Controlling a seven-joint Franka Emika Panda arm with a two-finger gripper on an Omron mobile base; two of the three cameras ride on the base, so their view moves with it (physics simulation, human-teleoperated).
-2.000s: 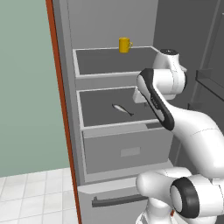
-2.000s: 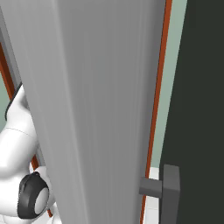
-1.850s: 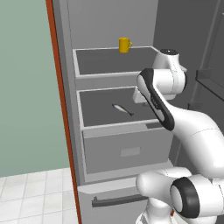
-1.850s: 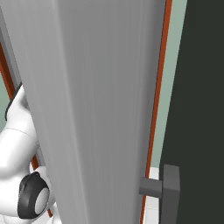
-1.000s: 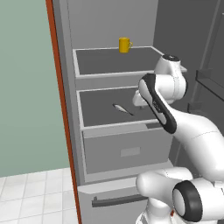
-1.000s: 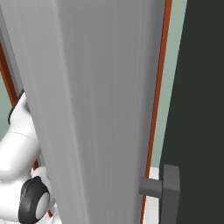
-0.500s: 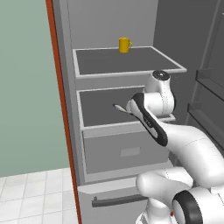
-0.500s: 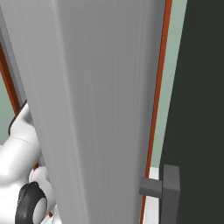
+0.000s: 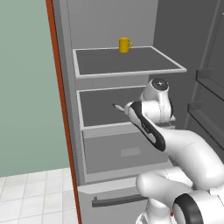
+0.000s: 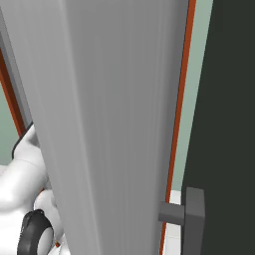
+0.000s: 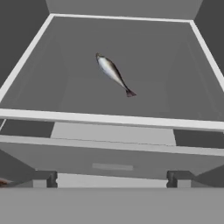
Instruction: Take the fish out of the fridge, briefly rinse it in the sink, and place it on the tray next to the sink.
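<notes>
The fridge (image 9: 65,109) stands open. On its lower dark shelf (image 11: 109,119) lies the fish (image 11: 113,73), slim and silvery, its darker tail pointing toward me. From the left base view one end of the fish (image 9: 117,106) shows just left of my forearm. My gripper (image 11: 112,179) hangs in front of the shelf edge, above the fish's level, and is open with nothing between its two dark fingertips (image 11: 52,178). The sink and the tray are out of view.
A yellow mug (image 9: 125,44) stands on the upper shelf. Below the fish's shelf are a grey drawer (image 9: 127,151) and a dark bar handle (image 9: 118,200). The fridge's grey door (image 10: 114,124), with its dark handle (image 10: 194,219), stands close on my right.
My arm has dropped from the upper shelf's height and swung left, toward the front of the lower shelf. The fish and the mug have not moved.
</notes>
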